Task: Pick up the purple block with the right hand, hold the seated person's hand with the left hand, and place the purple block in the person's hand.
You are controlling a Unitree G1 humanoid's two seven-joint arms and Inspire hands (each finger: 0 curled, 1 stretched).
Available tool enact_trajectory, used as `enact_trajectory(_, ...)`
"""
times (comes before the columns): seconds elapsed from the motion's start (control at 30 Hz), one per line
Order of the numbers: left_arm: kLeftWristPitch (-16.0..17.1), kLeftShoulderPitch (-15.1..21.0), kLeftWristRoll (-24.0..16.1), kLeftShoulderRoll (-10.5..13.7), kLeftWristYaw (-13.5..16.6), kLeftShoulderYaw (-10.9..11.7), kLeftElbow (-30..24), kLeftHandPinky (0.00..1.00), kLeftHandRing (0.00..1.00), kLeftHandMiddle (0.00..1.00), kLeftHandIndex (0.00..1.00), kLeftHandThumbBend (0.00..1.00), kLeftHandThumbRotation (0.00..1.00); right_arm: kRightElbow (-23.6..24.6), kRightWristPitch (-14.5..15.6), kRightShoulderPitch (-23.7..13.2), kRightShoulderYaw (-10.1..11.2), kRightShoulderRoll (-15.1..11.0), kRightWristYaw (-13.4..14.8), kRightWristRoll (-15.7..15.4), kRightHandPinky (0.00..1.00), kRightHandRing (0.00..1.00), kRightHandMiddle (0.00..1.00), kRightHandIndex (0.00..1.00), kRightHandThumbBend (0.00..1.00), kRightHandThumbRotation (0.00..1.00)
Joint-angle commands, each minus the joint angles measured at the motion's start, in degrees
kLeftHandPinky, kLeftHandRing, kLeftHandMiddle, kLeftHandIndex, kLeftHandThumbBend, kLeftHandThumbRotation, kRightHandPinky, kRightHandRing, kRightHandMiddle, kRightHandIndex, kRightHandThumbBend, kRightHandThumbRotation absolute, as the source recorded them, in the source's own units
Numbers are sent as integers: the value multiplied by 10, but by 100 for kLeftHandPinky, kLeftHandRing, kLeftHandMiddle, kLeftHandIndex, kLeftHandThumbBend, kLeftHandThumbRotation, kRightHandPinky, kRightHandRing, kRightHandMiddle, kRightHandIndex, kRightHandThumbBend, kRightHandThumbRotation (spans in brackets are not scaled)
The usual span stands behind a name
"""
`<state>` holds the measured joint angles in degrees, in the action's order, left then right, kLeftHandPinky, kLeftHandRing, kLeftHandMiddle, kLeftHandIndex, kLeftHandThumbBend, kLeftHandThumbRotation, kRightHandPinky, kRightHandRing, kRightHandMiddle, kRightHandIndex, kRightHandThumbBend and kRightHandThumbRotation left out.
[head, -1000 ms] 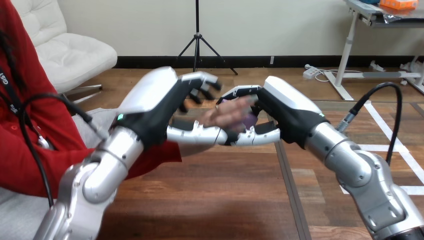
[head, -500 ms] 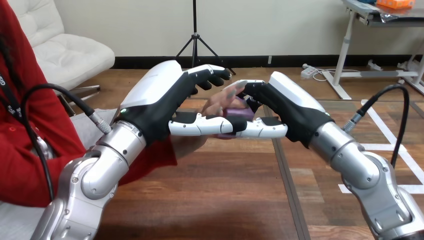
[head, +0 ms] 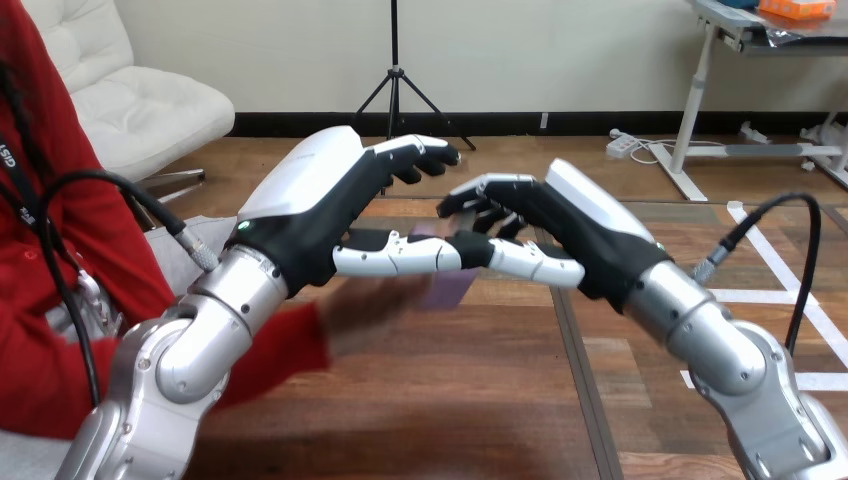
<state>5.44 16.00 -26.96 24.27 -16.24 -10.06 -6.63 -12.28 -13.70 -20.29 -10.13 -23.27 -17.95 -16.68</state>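
- Purple block [head: 447, 287] shows as a blurry patch just below my two thumbs, right by the fingertips of the person's hand [head: 368, 303]. I think it lies in that hand, but I cannot be sure.
- My right hand [head: 575, 230] holds nothing. Its fingers are loosely bent and its thumb sticks out toward the other hand.
- My left hand [head: 325, 215] is loose too, with nothing in it. It sits over the person's hand, and I see no grip on it.
- So the pick-up looks done, and the drop looks done or nearly done.
- What is left: check that the block sits safe, then pull both arms away.
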Motion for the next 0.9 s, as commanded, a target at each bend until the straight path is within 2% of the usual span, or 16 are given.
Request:
enact_trajectory(0.0,17,0,4,11,18,19,-3,74,77,79,79,100,90,6,-14,3,25,-16,4,13,61,70,72,72,100,100)
enact_trajectory(0.23,23,-18,7,13,23,22,-1,71,76,78,79,100,93,11,-24,25,32,-21,6,24,60,69,72,74,100,100)
enact_trajectory(0.63,81,-58,24,7,67,35,29,64,73,78,79,100,100,27,-34,71,54,-16,14,59,59,69,73,75,100,100)
enact_trajectory(0.73,91,-70,35,4,74,41,36,64,74,79,79,100,100,29,-37,83,61,-11,17,67,59,70,74,76,98,100)
enact_trajectory(0.87,122,-87,53,0,89,48,54,66,75,79,79,100,100,36,-37,103,68,-5,25,77,60,71,75,76,98,100)
